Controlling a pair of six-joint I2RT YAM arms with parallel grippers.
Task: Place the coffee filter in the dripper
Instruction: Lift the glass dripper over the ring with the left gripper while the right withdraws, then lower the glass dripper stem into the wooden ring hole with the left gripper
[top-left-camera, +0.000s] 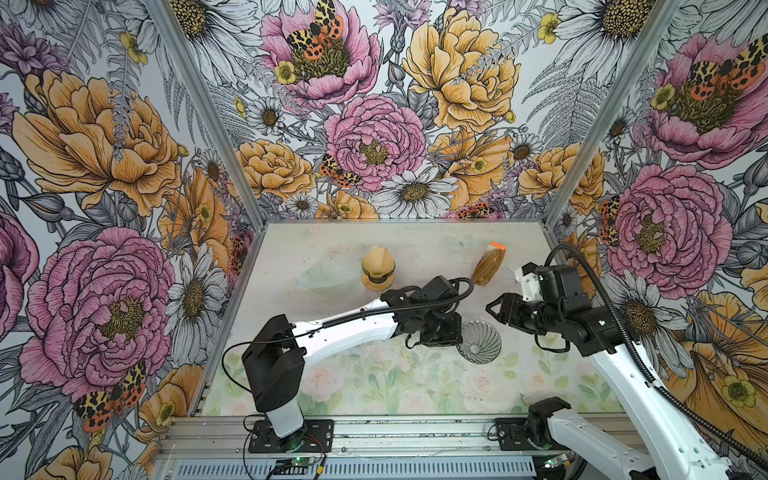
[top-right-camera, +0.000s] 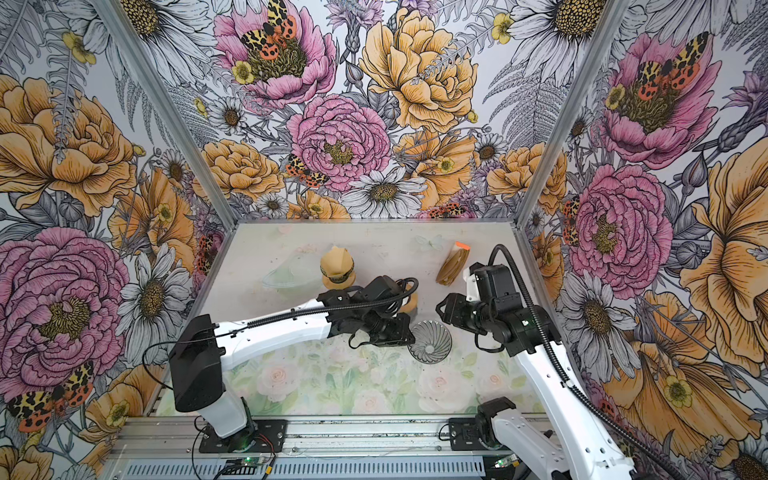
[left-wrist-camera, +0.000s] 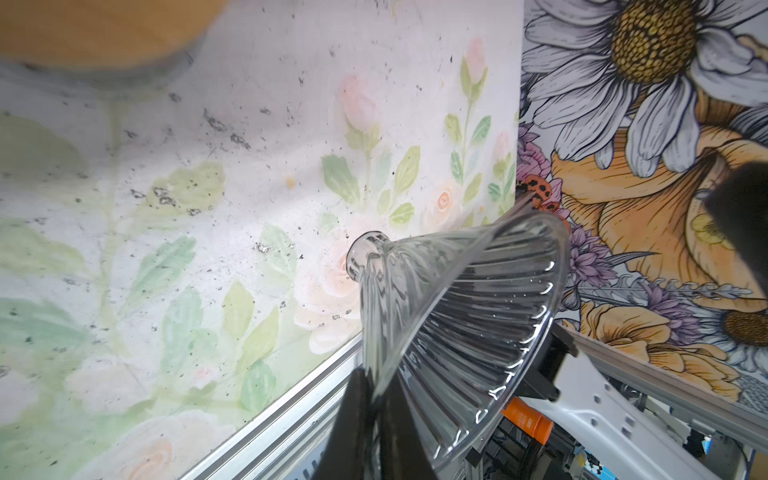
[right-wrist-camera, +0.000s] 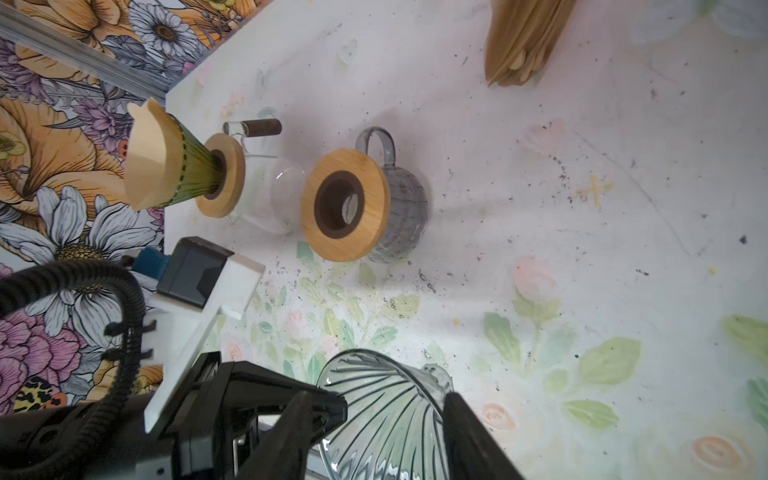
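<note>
The dripper is a clear ribbed glass cone. My left gripper is shut on the cone's wall at the rim, and the dripper points its narrow neck away from the wrist. My right gripper is open, clear of the dripper. The coffee filters are a brown paper stack with an orange end, lying at the back right, held by neither gripper.
A green dripper with a paper filter stands on a wooden collar over a clear carafe at the back. A grey glass mug with a wooden collar stands just behind the left wrist. Aluminium rail borders the front.
</note>
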